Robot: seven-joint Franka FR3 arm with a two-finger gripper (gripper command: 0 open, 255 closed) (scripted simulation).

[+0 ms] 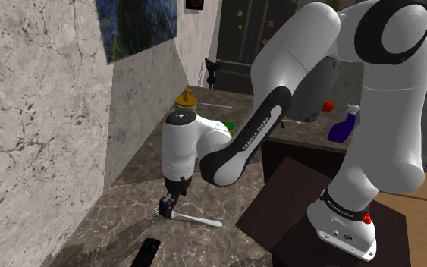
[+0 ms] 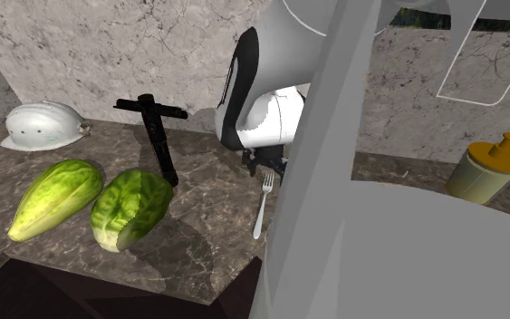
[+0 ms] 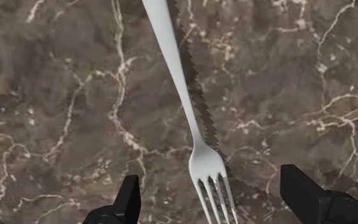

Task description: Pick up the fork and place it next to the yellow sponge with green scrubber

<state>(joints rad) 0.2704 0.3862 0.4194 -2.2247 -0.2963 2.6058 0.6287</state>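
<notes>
You're barely started: the fork (image 3: 210,170) lies flat on the counter (image 3: 56,95), tines between your gripper (image 3: 212,194) fingers (image 3: 130,197), spread wide, neither touching it. Grab, lift and sponge drop-off are all left.

I've got a dark marbled counter (image 2: 216,181) on screen in the second exterior view, with a white helmet (image 2: 43,125) on it. At five o'clock from the helmet lie the left lettuce half (image 2: 55,197) and the right lettuce half (image 2: 130,207), side by side. A black T-shaped tool (image 2: 158,136) stands at one o'clock from the right half. A yellow pump bottle (image 2: 485,169) sits at three o'clock from that tool, well apart.
</notes>
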